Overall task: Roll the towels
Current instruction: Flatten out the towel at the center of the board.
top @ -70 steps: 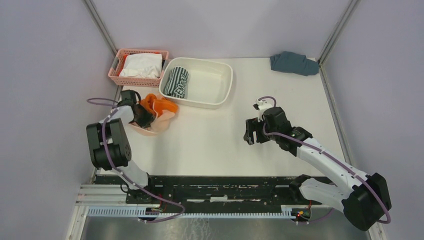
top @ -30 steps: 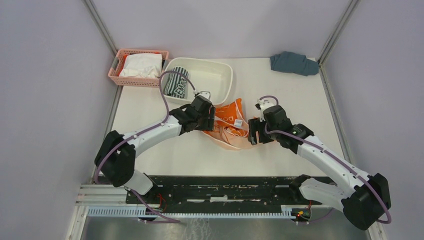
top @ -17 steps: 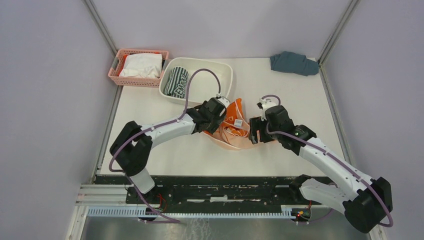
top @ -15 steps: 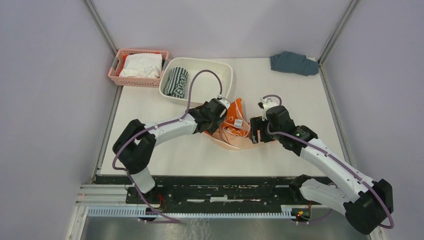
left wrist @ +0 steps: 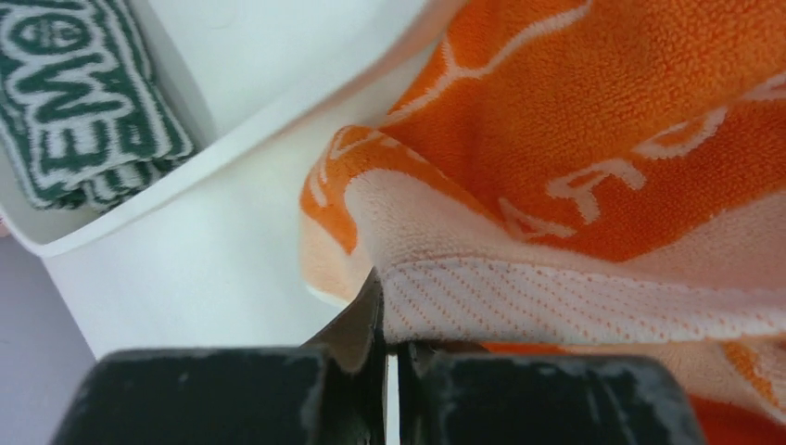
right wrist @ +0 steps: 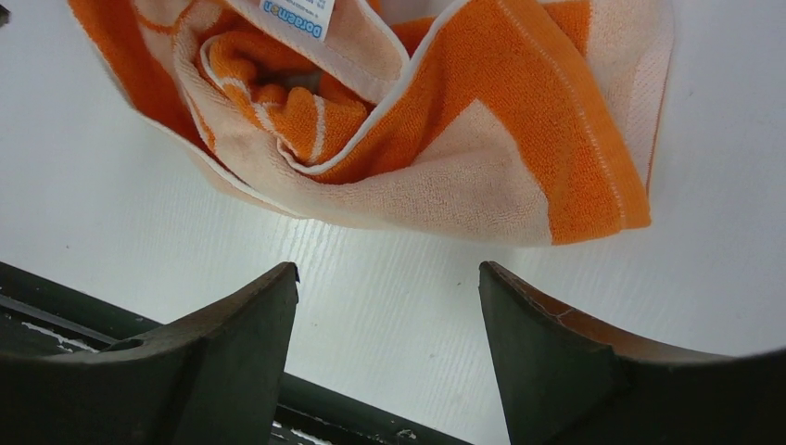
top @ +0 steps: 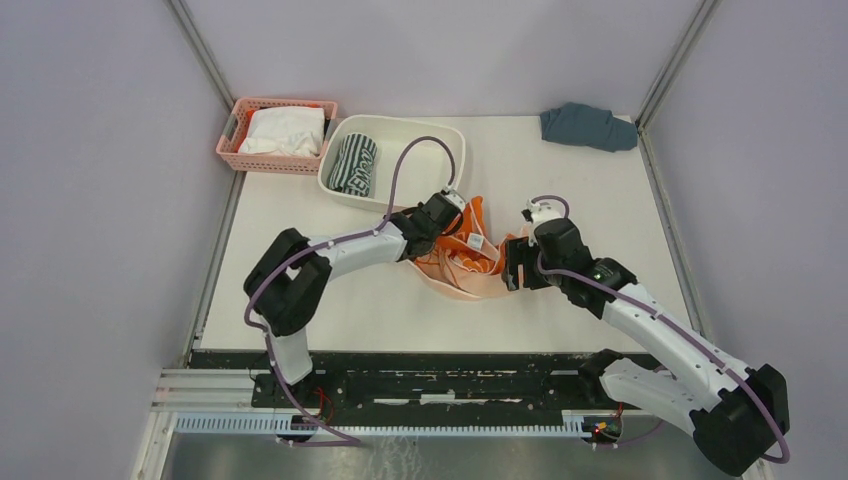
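far left, a pink plastic basket [top: 226, 148] holds a white cloth [top: 283, 130]. beside it, a white tub [top: 420, 165] holds the rolled green-and-white striped towel [top: 354, 164], long axis far-to-near. mid-worktop [top: 330, 290], the left pincer [top: 448, 214] is clamped on the hem of the crumpled orange-and-peach towel [top: 465, 262]. the right pincer [top: 512, 268] gapes just right of it. far right lies a blue-grey cloth [top: 588, 126].

The white table [top: 560, 170] fills the middle. Its top is smooth and evenly lit, with only soft shadows. Behind the table stands a plain pale lilac back wall [top: 430, 50]. A left wall [top: 90, 200] and a right wall [top: 770, 180] of the same colour close its sides. A slanted metal post [top: 205, 60] rises from the table's far left corner, and a second post [top: 675, 60] from its far right corner. Along the table's near edge lies a black plate [top: 440, 365], then a pale slotted rail [top: 400, 427], then a shiny metal surface [top: 450, 458].
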Controlling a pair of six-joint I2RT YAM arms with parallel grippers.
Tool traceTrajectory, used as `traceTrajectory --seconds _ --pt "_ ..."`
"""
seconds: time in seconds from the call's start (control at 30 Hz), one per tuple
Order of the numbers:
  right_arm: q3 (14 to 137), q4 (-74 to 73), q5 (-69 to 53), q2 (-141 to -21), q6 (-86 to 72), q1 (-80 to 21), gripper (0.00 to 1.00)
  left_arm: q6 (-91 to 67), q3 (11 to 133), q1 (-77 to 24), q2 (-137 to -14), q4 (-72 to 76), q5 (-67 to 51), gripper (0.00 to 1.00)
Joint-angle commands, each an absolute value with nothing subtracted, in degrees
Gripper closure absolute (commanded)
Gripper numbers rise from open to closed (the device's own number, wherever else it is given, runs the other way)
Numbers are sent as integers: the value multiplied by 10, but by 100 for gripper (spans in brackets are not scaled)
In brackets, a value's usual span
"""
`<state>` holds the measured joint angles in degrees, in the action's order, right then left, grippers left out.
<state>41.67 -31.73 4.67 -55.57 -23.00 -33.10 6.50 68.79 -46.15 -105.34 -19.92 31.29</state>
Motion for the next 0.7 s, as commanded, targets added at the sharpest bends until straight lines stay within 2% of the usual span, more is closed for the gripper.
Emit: traceTrajectory --seconds 0.0,0.17,0.4,0.53,0.67 --pt "418 -300 72 -556 -245 -329 21 22 749 -457 -964 -256 354 97" --pt "412 -296 78 -590 -257 -329 21 -45 797 -455 -864 -367 363 97" --pt "399 -237 75 -675 -273 -325 20 -142 827 -450 -791 -479 325 97" --pt "405 -199 83 -743 -274 -321 21 -198 808 -430 -752 -509 261 97" --pt "418 -172 83 -808 -274 -312 23 -228 776 -369 -709 -514 177 97"
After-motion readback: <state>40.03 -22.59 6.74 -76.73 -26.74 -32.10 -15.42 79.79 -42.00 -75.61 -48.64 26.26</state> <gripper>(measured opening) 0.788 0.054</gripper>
